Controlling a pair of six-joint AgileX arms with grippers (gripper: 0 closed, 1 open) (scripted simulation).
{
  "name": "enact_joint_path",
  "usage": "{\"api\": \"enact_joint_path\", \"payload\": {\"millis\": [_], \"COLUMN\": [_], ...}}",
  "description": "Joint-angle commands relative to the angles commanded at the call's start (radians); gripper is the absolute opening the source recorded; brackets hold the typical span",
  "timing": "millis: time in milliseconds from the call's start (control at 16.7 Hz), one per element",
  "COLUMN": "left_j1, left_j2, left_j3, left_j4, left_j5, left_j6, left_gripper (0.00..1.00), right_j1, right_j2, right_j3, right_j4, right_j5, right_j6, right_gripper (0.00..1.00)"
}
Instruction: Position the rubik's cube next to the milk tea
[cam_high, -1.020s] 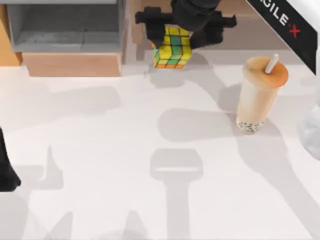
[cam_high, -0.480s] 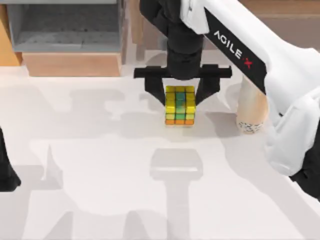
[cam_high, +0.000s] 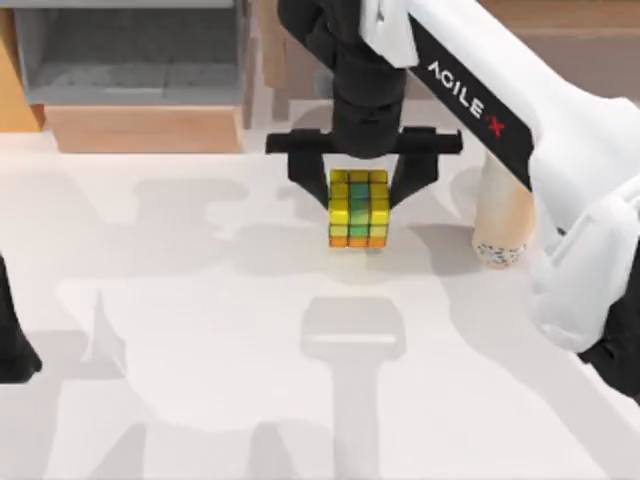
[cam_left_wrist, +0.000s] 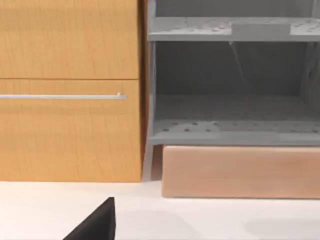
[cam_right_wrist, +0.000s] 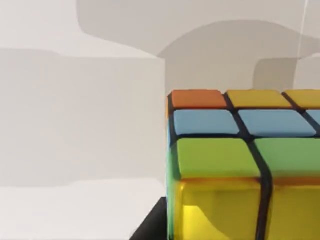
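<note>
Right gripper (cam_high: 360, 195) clamps the rubik's cube (cam_high: 359, 208) between both fingers, holding it roughly still left of the milk tea (cam_high: 499, 222); left arm parked.

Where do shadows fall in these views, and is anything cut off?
Top view: soft grey arm shadows cross the table; the right arm hides most of the milk tea. Right wrist view: the rubik's cube runs off frame, a shadow behind it.

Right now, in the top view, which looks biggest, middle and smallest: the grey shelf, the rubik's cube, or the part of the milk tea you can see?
1. The grey shelf looks biggest.
2. The rubik's cube, in the right end effector.
3. The milk tea: the right arm hides most of it, so its visible part looks about cube-sized and ranking these two is unsure.
</note>
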Motion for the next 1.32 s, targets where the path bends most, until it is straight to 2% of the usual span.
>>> {"api": "enact_joint_path", "payload": {"millis": [840,1320], "left_j1": [0.0,0.0], "left_j2": [0.0,0.0], "left_j3": [0.0,0.0], "left_j4": [0.0,0.0], "left_j5": [0.0,0.0], "left_j6": [0.0,0.0], "left_gripper": [1.0,1.0], "right_j1": [0.008,-0.001], "right_j2": [0.066,0.131], "right_j3": [0.191,0.193], "right_j4": [-0.054,-0.073], "right_j5": [0.006,0.005], "right_j6": [0.001,0.001], "right_gripper": [0.0,0.0]}}
